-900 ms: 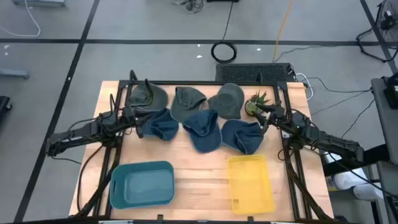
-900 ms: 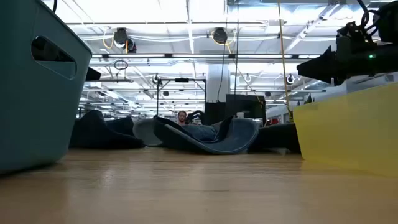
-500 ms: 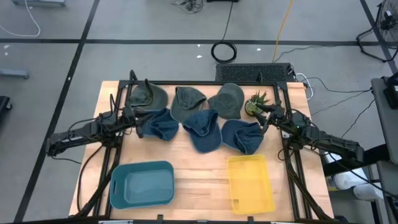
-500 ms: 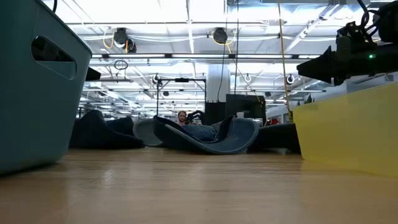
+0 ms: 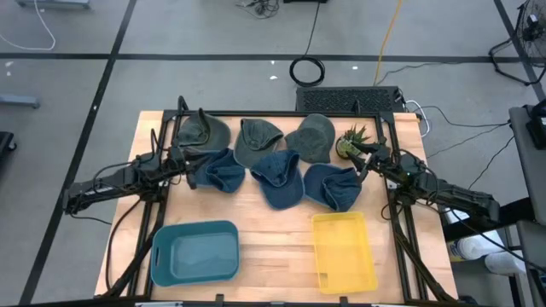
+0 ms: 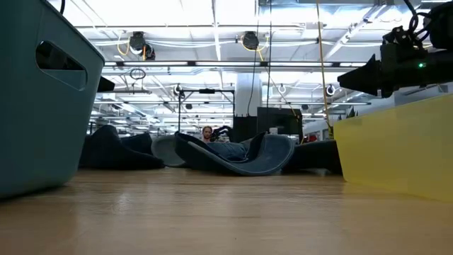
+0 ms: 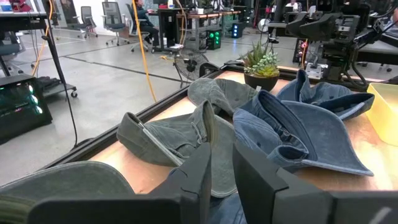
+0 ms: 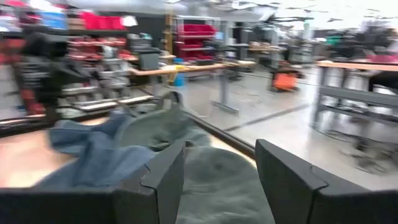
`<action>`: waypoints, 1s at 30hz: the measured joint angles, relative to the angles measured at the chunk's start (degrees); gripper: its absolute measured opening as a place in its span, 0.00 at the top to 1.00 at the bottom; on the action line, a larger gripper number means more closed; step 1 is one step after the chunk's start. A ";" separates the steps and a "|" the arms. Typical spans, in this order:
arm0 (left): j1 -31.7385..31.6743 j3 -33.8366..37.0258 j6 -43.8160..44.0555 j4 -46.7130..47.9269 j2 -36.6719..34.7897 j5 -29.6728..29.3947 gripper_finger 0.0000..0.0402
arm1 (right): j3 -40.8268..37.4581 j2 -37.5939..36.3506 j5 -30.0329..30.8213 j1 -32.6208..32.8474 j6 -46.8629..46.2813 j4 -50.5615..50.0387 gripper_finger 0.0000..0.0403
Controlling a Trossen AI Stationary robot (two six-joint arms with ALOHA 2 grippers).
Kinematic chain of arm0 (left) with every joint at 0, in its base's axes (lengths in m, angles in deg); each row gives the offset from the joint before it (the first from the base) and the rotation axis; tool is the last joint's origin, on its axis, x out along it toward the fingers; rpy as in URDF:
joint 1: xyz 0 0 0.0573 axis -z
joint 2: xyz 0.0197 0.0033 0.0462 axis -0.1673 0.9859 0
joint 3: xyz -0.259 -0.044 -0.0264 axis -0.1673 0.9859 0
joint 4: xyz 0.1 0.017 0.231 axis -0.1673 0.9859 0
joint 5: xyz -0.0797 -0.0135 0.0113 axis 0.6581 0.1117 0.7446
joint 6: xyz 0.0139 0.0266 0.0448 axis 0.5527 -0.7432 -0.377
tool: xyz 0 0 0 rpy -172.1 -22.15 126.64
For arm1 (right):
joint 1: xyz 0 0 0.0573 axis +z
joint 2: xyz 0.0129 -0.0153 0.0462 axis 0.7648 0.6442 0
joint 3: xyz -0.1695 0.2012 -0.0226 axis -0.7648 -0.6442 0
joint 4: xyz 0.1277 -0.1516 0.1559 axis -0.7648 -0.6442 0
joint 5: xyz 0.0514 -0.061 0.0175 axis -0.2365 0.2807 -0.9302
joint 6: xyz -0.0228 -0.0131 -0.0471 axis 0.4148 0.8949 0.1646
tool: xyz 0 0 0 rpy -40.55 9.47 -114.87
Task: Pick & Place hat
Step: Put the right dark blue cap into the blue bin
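Six hats lie crown down or crumpled on the wooden table: three green ones [image 5: 258, 138] in a far row and three blue ones [image 5: 280, 177] in front of them. My left gripper [image 5: 185, 162] hovers at the left blue hat's [image 5: 217, 169] left edge. Its fingers [image 7: 222, 155] are a narrow gap apart, and I see nothing between them. My right gripper [image 5: 365, 162] hovers beside the right blue hat [image 5: 334, 186], open [image 8: 217, 168], with nothing between its fingers. It faces a green hat [image 8: 211, 168].
A teal bin [image 5: 194, 252] stands at the near left and a yellow bin [image 5: 343, 251] at the near right. A small potted plant [image 5: 350, 143] stands at the far right, next to my right gripper. A dark frame [image 5: 281, 113] runs along the table's edges.
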 joint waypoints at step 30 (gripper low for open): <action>-0.01 0.00 0.00 0.01 0.00 0.01 0.82 | 27.70 17.91 5.47 0.00 1.01 -14.24 0.23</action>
